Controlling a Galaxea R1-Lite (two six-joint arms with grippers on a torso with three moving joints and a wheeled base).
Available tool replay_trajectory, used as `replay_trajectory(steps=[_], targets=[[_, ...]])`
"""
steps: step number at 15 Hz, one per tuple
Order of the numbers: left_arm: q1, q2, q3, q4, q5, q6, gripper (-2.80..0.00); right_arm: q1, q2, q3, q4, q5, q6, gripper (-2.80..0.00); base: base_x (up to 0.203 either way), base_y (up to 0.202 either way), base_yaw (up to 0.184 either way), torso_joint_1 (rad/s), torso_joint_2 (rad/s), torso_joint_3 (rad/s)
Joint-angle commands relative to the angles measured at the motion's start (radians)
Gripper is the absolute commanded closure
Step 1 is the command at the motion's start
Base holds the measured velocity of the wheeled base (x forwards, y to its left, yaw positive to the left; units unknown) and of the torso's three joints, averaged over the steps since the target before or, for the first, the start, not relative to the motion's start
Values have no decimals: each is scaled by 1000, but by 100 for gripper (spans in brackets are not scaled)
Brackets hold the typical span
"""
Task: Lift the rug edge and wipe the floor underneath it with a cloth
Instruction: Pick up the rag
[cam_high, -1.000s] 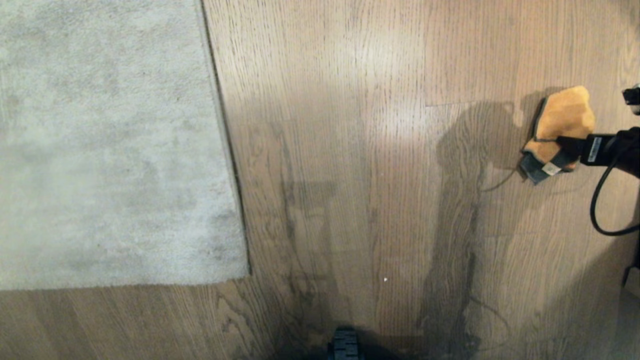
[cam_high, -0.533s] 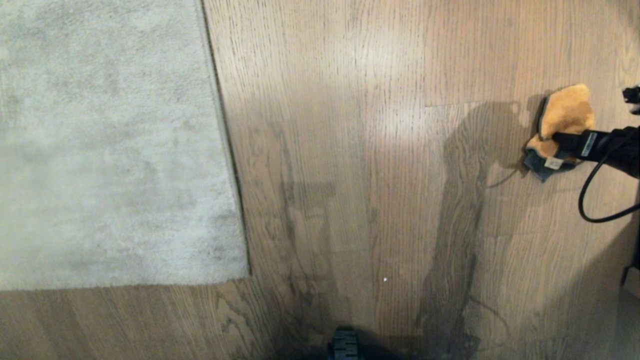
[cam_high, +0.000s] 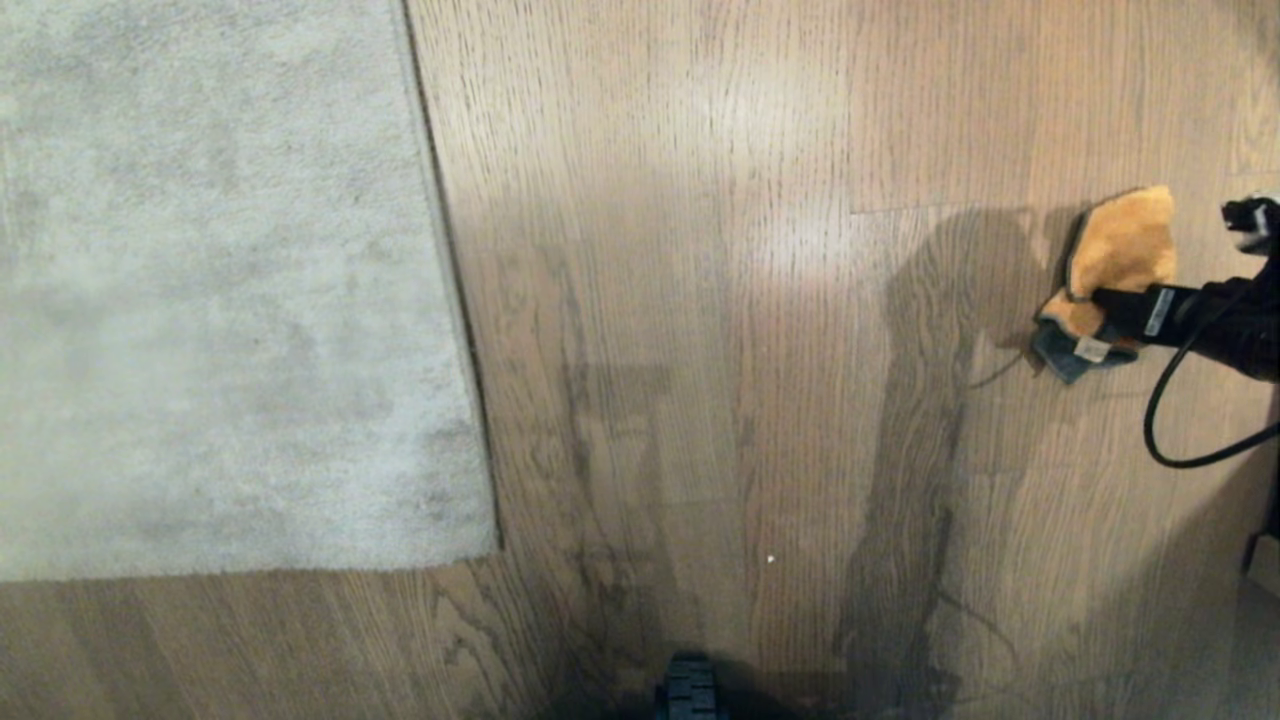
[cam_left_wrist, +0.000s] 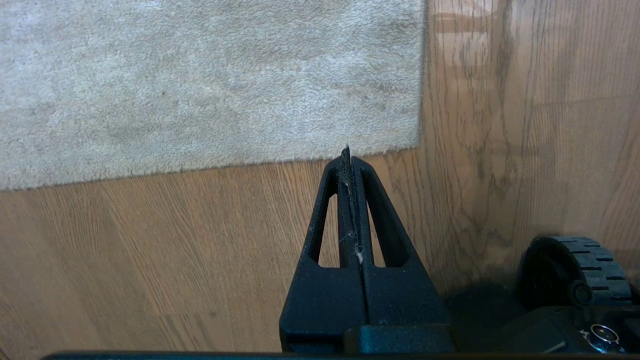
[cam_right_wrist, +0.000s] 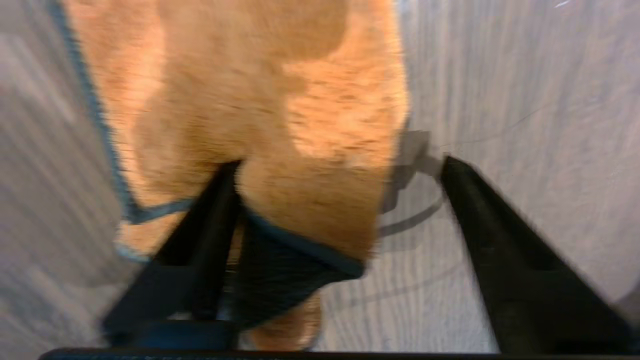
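Two wide right gripper (cam_right_wrist: 340, 165) jaws astride the cloth (cam_right_wrist: 260, 110), only in wrist view.

Gripper (cam_right_wrist: 340, 165) spread (wide) around orange cloth (cam_right_wrist: 260, 100).

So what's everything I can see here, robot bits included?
rug: one, pale grey-beige, lying flat at the left of the head view, its rug edge down on the floor.
floor: brown wood-grain planks, all around.
cloth: one, orange-yellow with a dark grey part, on the floor at far right.
wheel: one, black, treaded, part of the robot's base.
left gripper: black, shut, empty, above the floor by the rug's corner.
right gripper: black, open, fingers astride the cloth's end.
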Motion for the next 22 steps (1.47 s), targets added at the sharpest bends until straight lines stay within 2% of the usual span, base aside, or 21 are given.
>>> replay_trajectory(steps=[1, 9, 13, 22], targets=[[0, 0, 0, 0, 0, 0, 0, 2, 1, 6, 5, 0, -1, 0, 0, 0, 0, 0, 0, 0], [0, 0, 0, 0, 0, 0, 0, 10, -34, 56, 8, -1, 0, 0, 0, 0, 0, 0, 0, 0], [0, 0, 0, 0, 0, 0, 0, 43, -87, 111, 5, -1, 0, 0, 0, 0, 0, 0, 0, 0], [0, 0, 0, 0, 0, 0, 0, 49, -306, 329, -11, -3, -13, 0, 0, 0, 0, 0, 0, 0]])
